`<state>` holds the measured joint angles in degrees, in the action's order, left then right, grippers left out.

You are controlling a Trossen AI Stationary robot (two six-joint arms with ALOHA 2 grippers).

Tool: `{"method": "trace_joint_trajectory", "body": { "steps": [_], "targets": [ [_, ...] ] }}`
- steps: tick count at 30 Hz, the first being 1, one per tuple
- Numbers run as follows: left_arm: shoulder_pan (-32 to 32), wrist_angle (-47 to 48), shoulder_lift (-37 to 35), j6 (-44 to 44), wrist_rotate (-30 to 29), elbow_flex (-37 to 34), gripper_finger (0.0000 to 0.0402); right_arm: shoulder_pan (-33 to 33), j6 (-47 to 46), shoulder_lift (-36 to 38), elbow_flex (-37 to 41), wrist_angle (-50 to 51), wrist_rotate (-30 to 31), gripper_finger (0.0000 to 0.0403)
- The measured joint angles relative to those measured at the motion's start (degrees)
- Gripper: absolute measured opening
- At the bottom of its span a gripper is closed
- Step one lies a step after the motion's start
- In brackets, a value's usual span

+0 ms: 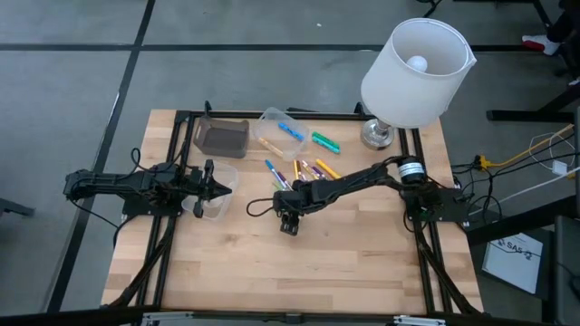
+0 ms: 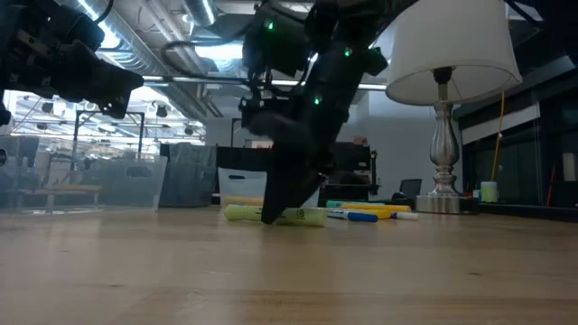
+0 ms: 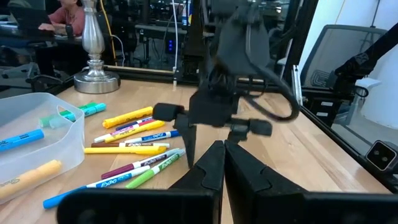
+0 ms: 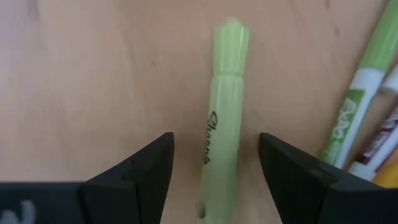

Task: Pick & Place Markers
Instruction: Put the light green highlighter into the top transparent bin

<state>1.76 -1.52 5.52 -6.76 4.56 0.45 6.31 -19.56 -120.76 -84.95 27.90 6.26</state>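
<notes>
Ahead of your left gripper point(image 3: 219, 163), its fingers pressed together, you see the right gripper point(image 3: 208, 140) pointing down at the table point(image 3: 323, 162); loose markers point(image 3: 134, 146) lie beside it; a clear container point(image 3: 65, 134) holds more.

Table point(image 1: 362, 263): loose markers point(image 1: 304, 170) near the middle. Open tub point(image 1: 277, 129) behind them, markers inside; two more markers point(image 1: 325, 142) just right of it. Bin point(image 1: 220, 137) left of the tub. Clear tub at the left side, left gripper point(image 1: 220, 188) above it. Lamp point(image 1: 410, 77) at the back right corner. Right gripper point(image 4: 216, 163) astride one marker point(image 4: 225, 118) lying at the front of the loose group.
</notes>
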Motion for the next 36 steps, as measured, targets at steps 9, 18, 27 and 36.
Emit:
{"method": "trace_joint_trajectory", "body": {
  "steps": [9, 18, 27, 36],
  "targets": [
    [0.02, 0.00, 0.00, 0.00, 0.00, 0.02, 0.0006, 0.07, -2.75, -1.34, -0.22, -0.12, 0.35, 0.0205],
    [0.02, 0.00, -0.02, 0.00, 0.00, 0.00, 0.0006, -0.02, -2.99, -1.46, -0.15, 0.41, 0.04, 0.0116],
    [0.01, 0.00, 0.00, 0.00, 0.00, 0.02, 0.0006, -0.02, -2.99, -1.52, -0.10, 0.39, -0.08, 0.0069],
    [0.01, 0.00, -0.02, 0.00, 0.00, 0.00, 0.0006, -0.26, -2.99, -1.52, -0.07, 0.28, -1.16, 0.0079]
  ]
}}
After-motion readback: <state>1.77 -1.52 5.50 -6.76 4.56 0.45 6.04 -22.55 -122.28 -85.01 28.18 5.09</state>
